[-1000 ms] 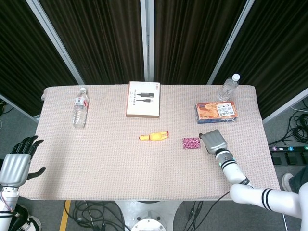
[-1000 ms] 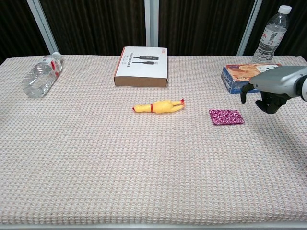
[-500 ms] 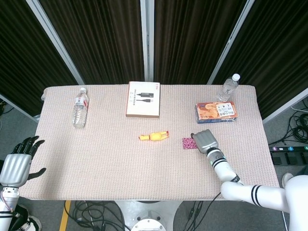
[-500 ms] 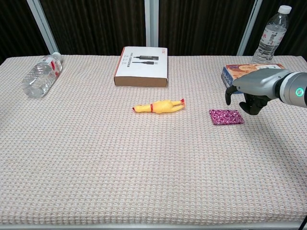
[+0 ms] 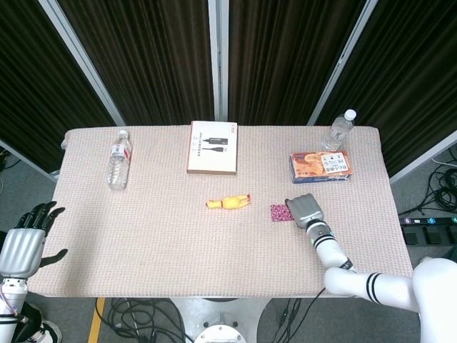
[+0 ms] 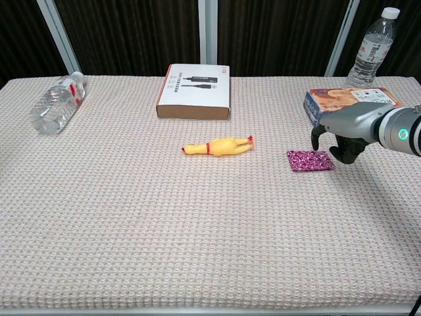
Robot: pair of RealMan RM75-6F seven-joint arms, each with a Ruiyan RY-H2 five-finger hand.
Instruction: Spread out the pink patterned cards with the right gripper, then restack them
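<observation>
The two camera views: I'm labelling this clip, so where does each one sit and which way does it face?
Head view: high above the near edge, looking down on the whole table; shows left hand off the table and right hand by the pink cards.
Chest view: low at the near edge, looking across; only the right hand shows.
Both share cards, rubber chicken and the right hand.

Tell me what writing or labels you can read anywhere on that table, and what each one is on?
None can be read with certainty.
White box: print along its top and a cable drawing, too small to read.
Orange-and-blue box: printed panel, blurred.
Upright water bottle: label text too small.
Lying water bottle: red and white label, unreadable.
Pink patterned cards: pattern only, no words visible.
</observation>
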